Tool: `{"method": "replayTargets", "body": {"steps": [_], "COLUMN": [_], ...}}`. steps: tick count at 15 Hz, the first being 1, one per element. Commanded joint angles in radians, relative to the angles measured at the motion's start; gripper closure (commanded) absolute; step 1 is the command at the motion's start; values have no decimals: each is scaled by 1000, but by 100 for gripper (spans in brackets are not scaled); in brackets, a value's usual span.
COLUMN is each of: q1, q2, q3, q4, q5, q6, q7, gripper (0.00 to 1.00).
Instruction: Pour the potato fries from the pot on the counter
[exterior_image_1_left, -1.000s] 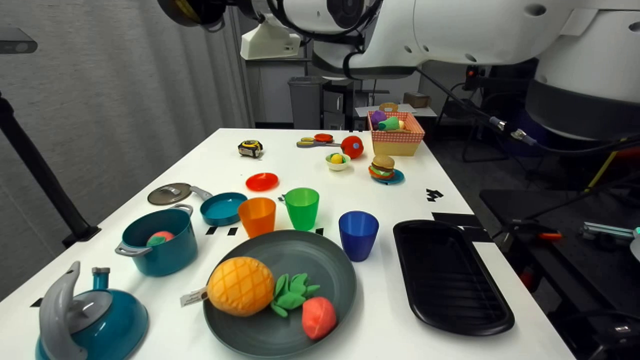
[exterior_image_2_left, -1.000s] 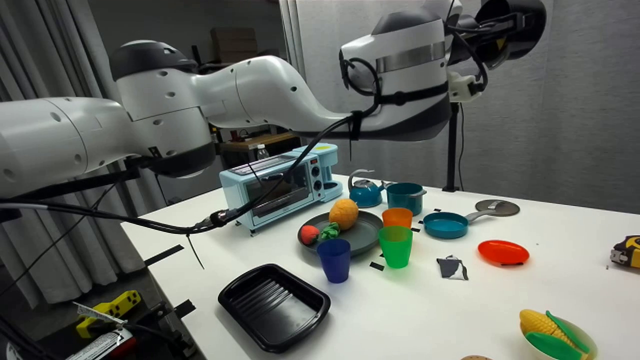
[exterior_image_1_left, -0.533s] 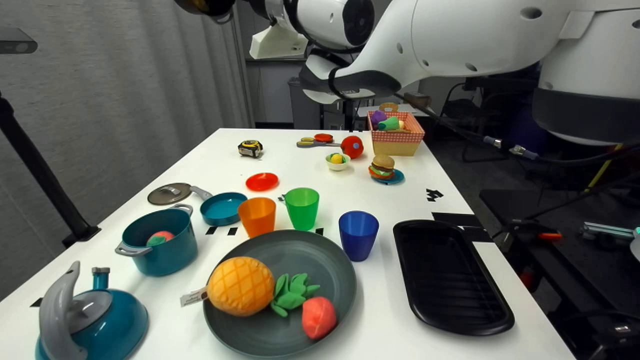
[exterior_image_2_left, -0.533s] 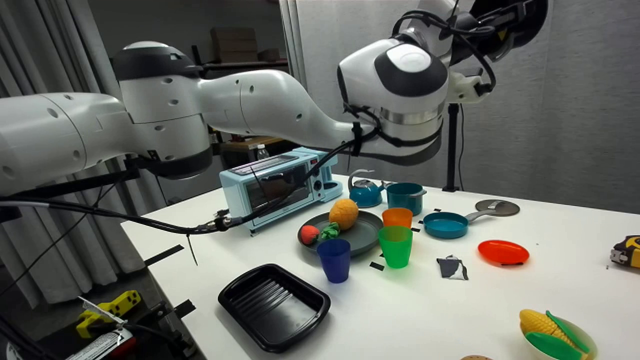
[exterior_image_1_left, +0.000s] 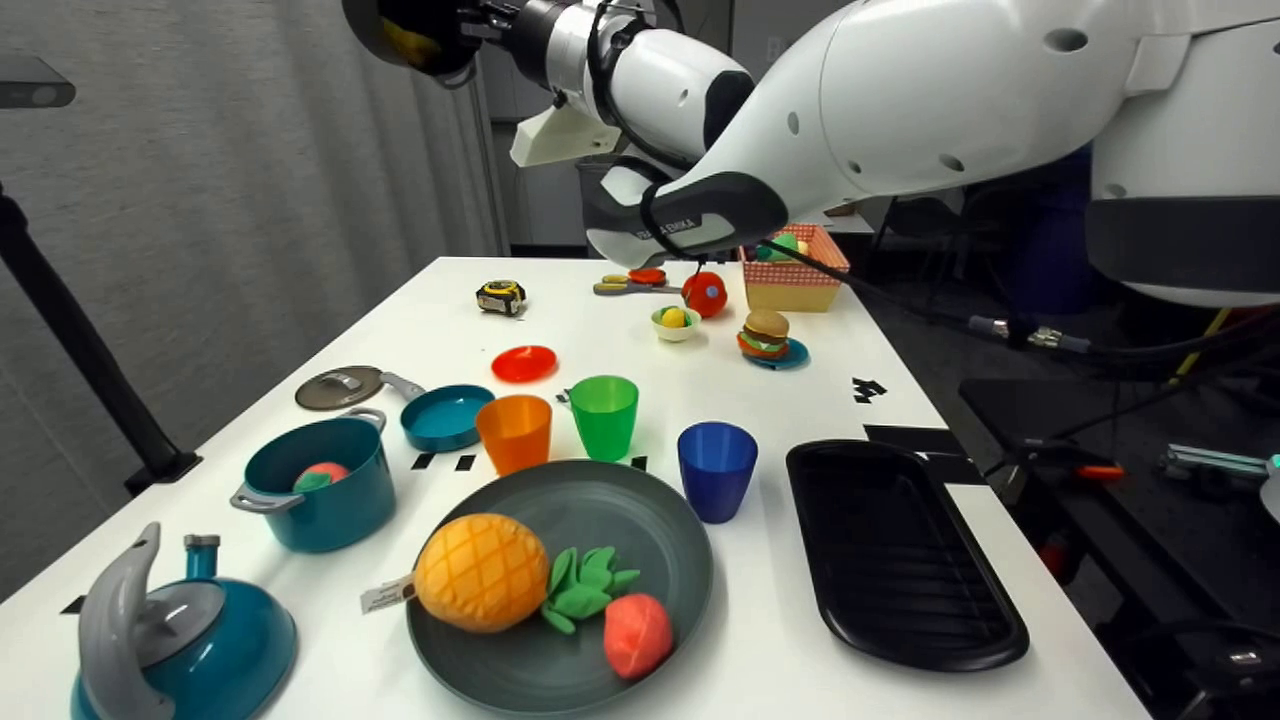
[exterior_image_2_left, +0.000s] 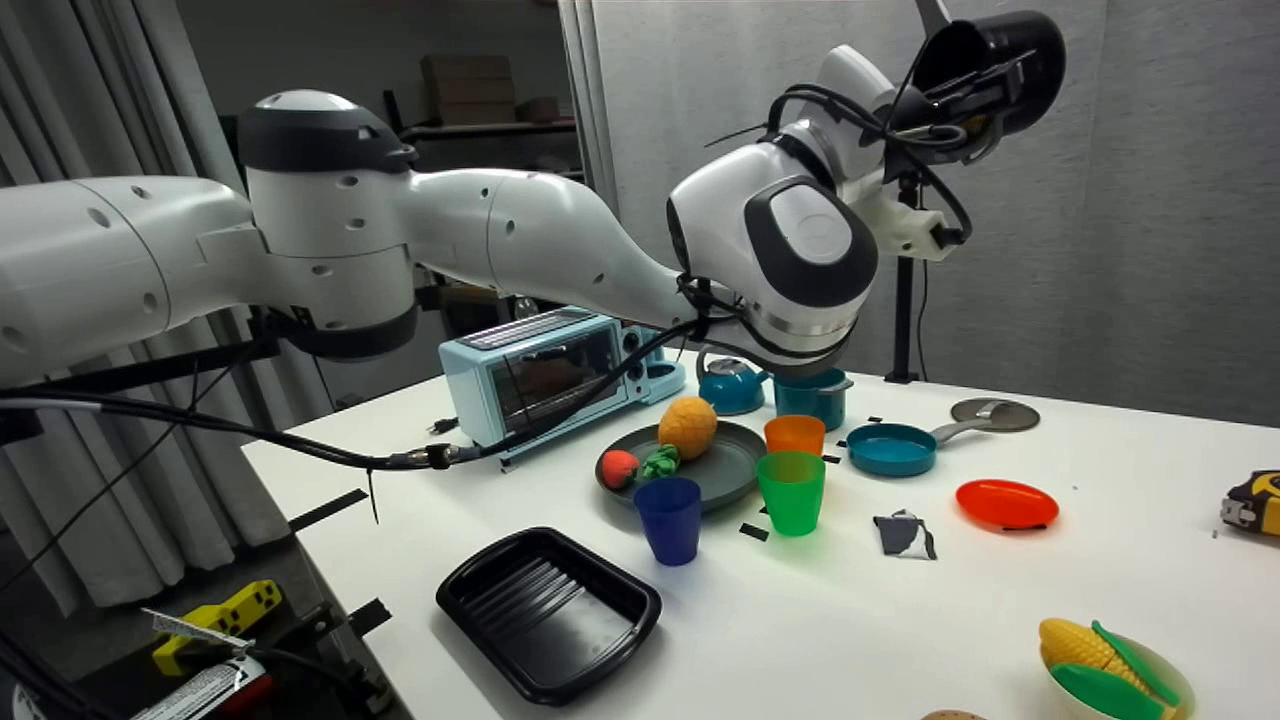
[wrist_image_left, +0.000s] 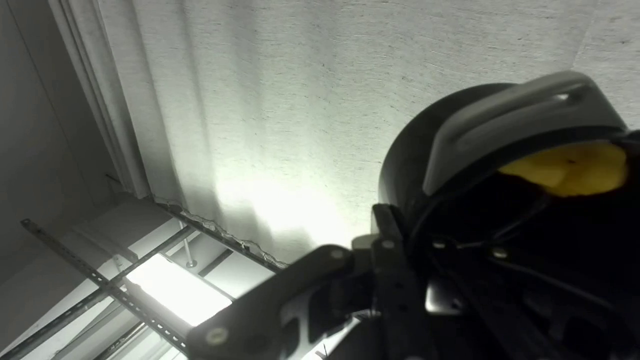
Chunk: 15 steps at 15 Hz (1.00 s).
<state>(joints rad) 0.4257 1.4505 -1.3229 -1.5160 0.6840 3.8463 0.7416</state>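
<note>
My gripper (wrist_image_left: 412, 232) is shut on the rim of the black pot (wrist_image_left: 407, 155) in the wrist view. Yellow fries (wrist_image_left: 575, 167) show inside; the rest of the interior is dark. In both exterior views the pot (exterior_image_1_left: 362, 25) (exterior_image_2_left: 1035, 65) is high in the air, tilted on its side, above the counter. My gripper also shows in an exterior view (exterior_image_2_left: 975, 100), partly behind cables. The white counter (exterior_image_1_left: 800, 400) (exterior_image_2_left: 800, 640) lies below.
The counter holds a teal pot (exterior_image_1_left: 330, 500), teal pan (exterior_image_1_left: 440, 425), kettle (exterior_image_1_left: 215, 640), grey plate (exterior_image_1_left: 560, 670) with toy food, orange (exterior_image_1_left: 515, 435), green (exterior_image_1_left: 605, 420) and blue (exterior_image_1_left: 715, 470) cups, and a black tray (exterior_image_1_left: 900, 560). A toaster oven (exterior_image_2_left: 560, 375) stands behind.
The arm's wrist links have turned and come lower over the table. The pot has tilted with the gripper, first rising slightly, then dropping. The counter objects have not moved.
</note>
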Motion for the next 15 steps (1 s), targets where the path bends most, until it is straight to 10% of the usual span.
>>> {"method": "replayTargets", "body": {"steps": [1, 15], "q1": [-12, 27], "q2": [17, 12], "q3": [-16, -10], "q4": [22, -37], "q5": [51, 174], "q6": [45, -68], "q7": [0, -61], "gripper": [99, 99]}}
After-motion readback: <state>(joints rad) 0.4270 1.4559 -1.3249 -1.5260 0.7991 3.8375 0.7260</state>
